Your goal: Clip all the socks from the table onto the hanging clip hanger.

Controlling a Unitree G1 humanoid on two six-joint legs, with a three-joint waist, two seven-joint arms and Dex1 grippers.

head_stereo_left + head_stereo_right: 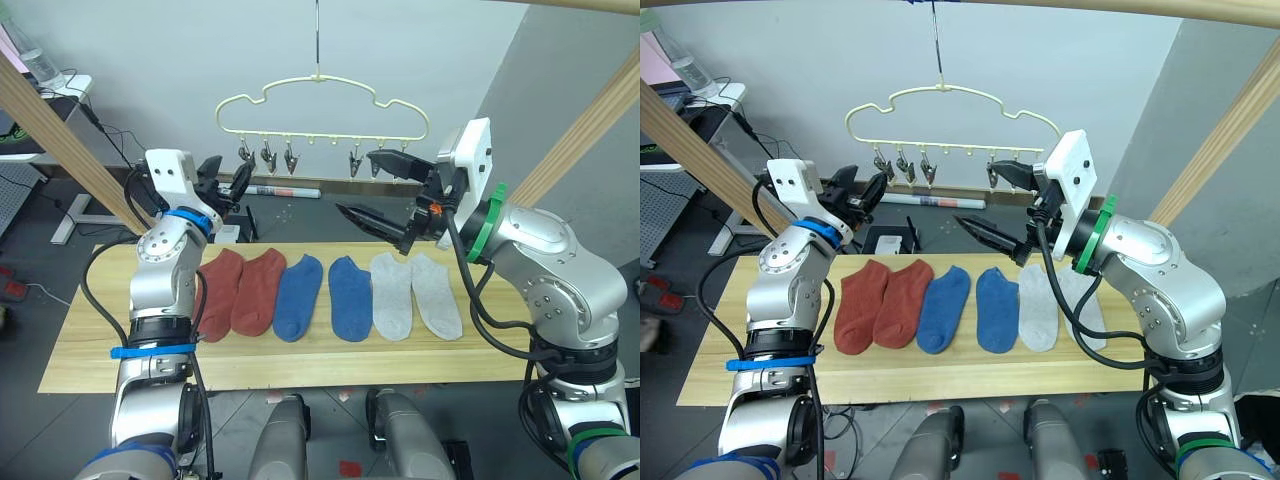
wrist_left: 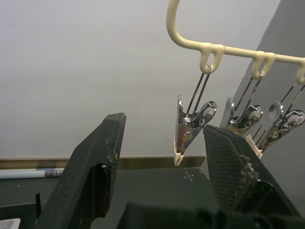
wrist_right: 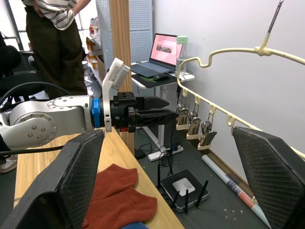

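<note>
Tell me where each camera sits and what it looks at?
Head views: look down over both arms at six socks on the table, below the clip hanger.
Left wrist view: looks between the open left pincer at the clips.
Right wrist view: looks past the open right pincer at the left pincer, hanger and a person.
Both wrist views share the clips.

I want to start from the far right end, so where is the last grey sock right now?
In the left eye view, the outermost grey sock lies flat at the right end of the row on the table, touching the other grey sock, below the right gripper.
</note>
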